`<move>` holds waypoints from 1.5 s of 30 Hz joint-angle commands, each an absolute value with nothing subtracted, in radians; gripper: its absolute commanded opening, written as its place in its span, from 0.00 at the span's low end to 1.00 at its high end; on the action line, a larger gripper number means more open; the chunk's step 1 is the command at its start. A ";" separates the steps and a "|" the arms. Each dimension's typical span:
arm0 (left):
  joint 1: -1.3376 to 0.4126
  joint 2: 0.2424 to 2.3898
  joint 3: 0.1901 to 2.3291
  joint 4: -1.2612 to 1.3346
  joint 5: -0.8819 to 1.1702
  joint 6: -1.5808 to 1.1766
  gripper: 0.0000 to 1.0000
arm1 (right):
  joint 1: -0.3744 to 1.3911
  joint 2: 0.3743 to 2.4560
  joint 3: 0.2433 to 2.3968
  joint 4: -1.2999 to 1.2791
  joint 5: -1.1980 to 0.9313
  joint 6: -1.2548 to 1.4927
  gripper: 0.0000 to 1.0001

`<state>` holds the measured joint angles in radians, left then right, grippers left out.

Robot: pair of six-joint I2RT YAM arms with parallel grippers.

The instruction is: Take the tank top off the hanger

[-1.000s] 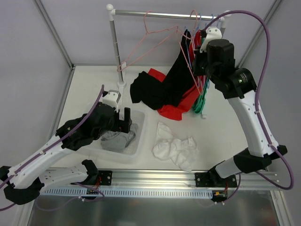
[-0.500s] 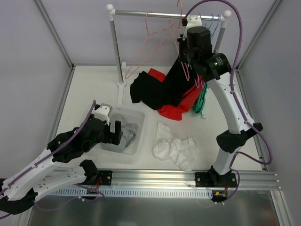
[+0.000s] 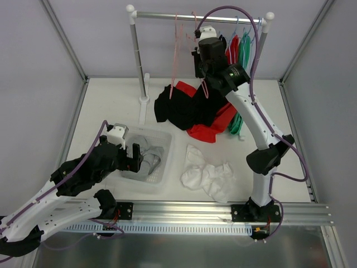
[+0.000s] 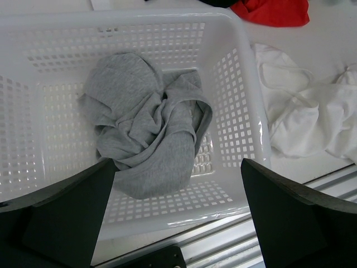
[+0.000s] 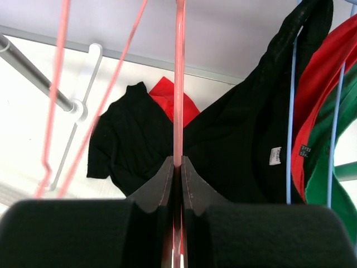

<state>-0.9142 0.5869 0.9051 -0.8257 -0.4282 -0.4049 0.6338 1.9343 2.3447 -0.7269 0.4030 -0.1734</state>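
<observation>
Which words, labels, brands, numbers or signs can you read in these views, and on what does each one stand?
White tag sewn inside the black top: it bears print, too small to read.
Small label on the red top: dark marks, too blurred to read.
No other lettering shows in any view.
</observation>
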 commanded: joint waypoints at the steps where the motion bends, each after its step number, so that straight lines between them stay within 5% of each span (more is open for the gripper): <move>1: -0.904 0.587 0.897 -0.813 -0.445 -0.387 0.99 | 0.646 1.917 2.352 -0.638 0.440 -0.129 0.00; 7: -0.900 0.594 0.899 -0.811 -0.436 -0.387 0.99 | 0.646 1.866 2.275 -0.612 0.387 -0.098 0.01; 10: -0.894 0.586 0.900 -0.808 -0.422 -0.388 0.99 | 0.644 1.838 2.224 -0.609 0.362 -0.087 0.27; 22: -0.894 0.665 0.954 -0.657 -0.241 -0.460 0.99 | 0.643 1.422 1.919 -0.623 0.327 -0.129 0.64; 24: -0.917 0.728 0.962 -0.589 -0.224 -0.475 0.99 | 0.643 1.330 1.807 -0.629 0.308 -0.147 0.75; 26: -0.963 0.849 0.991 -0.537 -0.267 -0.471 0.99 | 0.643 1.177 1.726 -0.647 0.276 -0.153 0.98; 35: -1.160 1.503 1.302 -0.457 -0.192 -0.371 0.99 | 0.641 0.571 1.318 -0.814 0.258 -0.118 1.00; 45: -1.236 1.954 1.474 -0.457 -0.060 -0.390 0.99 | 0.641 0.457 1.327 -0.980 0.175 -0.158 1.00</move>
<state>-1.2060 1.9057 1.4170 -0.4545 -0.1093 -0.4004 0.6411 0.4603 1.3334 -0.9367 0.2176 -0.1368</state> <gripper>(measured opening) 0.986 0.993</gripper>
